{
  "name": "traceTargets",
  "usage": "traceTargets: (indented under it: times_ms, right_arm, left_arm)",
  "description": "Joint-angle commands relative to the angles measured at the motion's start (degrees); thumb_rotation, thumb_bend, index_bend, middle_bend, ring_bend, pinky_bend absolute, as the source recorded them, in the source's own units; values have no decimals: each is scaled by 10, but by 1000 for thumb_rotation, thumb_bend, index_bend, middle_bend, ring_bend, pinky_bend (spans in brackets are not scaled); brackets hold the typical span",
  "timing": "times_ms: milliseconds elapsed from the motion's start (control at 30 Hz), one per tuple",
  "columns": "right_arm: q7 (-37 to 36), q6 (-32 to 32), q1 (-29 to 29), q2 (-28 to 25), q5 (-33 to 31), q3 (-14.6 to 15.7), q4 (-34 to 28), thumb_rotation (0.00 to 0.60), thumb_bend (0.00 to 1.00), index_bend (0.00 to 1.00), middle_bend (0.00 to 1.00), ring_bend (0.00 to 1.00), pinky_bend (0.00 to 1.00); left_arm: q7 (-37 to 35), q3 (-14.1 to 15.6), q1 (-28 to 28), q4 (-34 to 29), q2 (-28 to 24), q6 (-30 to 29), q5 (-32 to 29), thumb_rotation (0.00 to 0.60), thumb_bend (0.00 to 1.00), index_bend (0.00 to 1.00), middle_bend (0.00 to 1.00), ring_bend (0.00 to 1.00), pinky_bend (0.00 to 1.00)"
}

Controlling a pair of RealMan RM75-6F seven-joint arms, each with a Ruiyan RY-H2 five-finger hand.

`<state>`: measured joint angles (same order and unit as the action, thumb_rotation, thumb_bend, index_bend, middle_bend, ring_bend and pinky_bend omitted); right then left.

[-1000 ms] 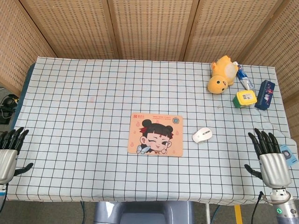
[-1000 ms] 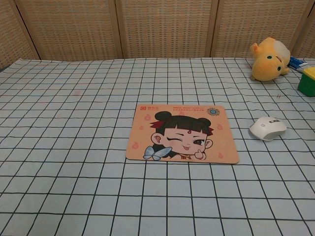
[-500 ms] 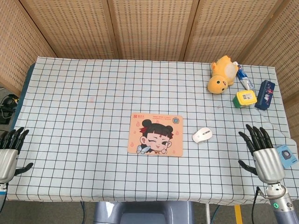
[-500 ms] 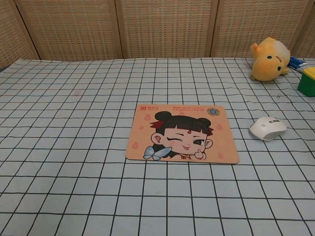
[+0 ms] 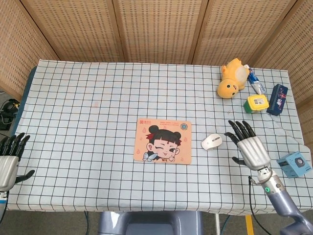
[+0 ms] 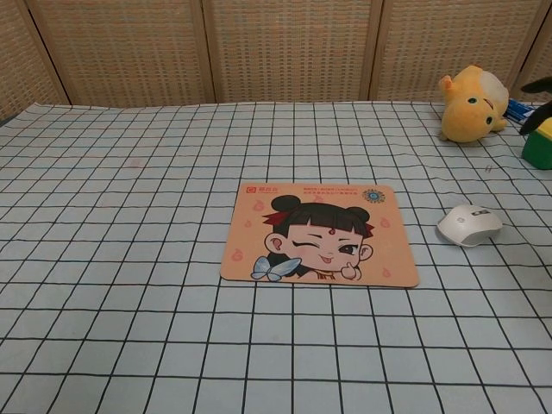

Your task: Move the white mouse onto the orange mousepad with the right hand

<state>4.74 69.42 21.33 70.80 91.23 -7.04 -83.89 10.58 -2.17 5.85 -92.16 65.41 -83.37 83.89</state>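
Mouse (image 5: 212, 141) unmoved on desk (image 5: 88, 107), right of mousepad (image 5: 163, 141). Right hand (image 5: 250, 148) has advanced beside it, fingers spread, empty. Left hand (image 5: 9, 159) unchanged, spread, empty.

Yellow plush toy (image 5: 231, 78), checkered tablecloth (image 5: 98, 107)

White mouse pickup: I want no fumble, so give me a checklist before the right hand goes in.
1. Right hand empty, fingers apart: ok.
2. White mouse lies free on the checked cloth, nothing on it: ok.
3. Hand over the mouse: not ok, it is beside it, apart.
4. Orange mousepad bare and flat: ok.
5. Path from mouse to pad free of objects: ok.
6. Left hand away at the table edge: ok.
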Motion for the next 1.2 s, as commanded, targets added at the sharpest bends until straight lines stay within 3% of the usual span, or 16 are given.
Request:
traceTargets:
  times_ms: [33, 400, 967, 1200]
  right_arm:
    - [24, -29, 19, 11, -17, -5, -7, 600, 199, 284, 54, 0, 0]
    - [78, -125, 84, 72, -66, -8, 32, 600, 198, 284, 53, 0, 0]
    - [104, -192, 134, 111, -113, -5, 105, 600, 199, 260, 40, 0, 0]
    - [90, -206, 147, 130, -119, 1, 139, 600, 200, 297, 50, 0, 0]
  left_arm:
    - [-1, 0, 1, 2, 1, 2, -1, 600, 0, 0, 0, 0, 0]
    - [-19, -2, 8, 15, 4, 21, -14, 600, 0, 0, 0, 0, 0]
    - [-17, -6, 17, 25, 10, 44, -35, 600, 0, 0, 0, 0, 0]
    - [-13, -8, 20, 29, 14, 51, -43, 600, 0, 0, 0, 0, 0]
